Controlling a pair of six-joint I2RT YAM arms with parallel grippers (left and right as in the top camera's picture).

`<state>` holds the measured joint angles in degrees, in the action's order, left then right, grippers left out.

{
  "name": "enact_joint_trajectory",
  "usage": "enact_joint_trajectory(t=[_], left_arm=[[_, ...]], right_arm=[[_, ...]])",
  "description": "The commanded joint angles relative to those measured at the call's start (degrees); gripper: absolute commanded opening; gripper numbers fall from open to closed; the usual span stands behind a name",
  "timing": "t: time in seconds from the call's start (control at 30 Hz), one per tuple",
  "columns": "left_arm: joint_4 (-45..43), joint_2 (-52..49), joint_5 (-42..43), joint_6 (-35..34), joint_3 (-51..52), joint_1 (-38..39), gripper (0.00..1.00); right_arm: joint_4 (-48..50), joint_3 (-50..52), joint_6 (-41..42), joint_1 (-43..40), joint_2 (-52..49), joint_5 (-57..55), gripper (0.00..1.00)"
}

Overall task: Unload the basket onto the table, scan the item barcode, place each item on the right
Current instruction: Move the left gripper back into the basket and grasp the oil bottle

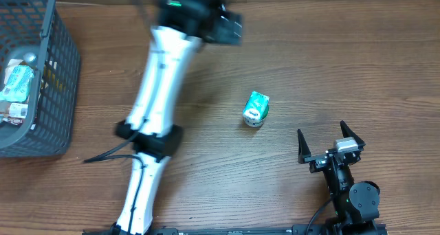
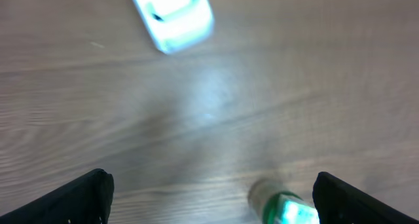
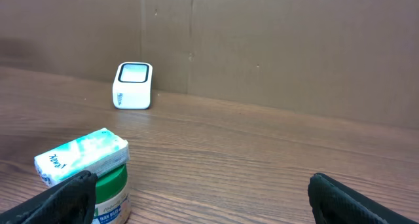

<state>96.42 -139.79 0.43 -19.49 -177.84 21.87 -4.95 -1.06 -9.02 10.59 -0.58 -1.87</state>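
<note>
The item is a small green-lidded jar (image 1: 255, 115) with a teal and white packet (image 1: 257, 102) lying on its lid, standing mid-table. It shows low on the left in the right wrist view as the jar (image 3: 108, 194) under the packet (image 3: 78, 156). A white barcode scanner (image 3: 133, 86) stands by the back wall; blurred, the scanner (image 2: 171, 18) also appears in the left wrist view. My left gripper (image 1: 206, 18) is raised at the far side, blurred and open, with the jar (image 2: 285, 207) on the table nearer the front. My right gripper (image 1: 330, 142) is open and empty, near the front edge.
A dark mesh basket (image 1: 58, 91) holding packaged goods stands at the left edge. A brown wall (image 3: 275, 47) closes off the far side behind the scanner. The white left arm (image 1: 155, 104) stretches across the table left of the item.
</note>
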Motion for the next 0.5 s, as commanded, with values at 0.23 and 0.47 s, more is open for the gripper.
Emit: enact_joint_trajectory(t=[0.23, 0.47], left_arm=[[0.37, 17.0, 3.02, 3.74, -2.16, -32.09, 1.0], [0.37, 14.53, -2.75, 6.69, -1.66, -44.81, 1.0]], right_arm=[[0.31, 0.61, -0.09, 0.26, 0.39, -0.15, 1.0], [0.31, 0.61, -0.09, 0.26, 0.39, -0.13, 1.0]])
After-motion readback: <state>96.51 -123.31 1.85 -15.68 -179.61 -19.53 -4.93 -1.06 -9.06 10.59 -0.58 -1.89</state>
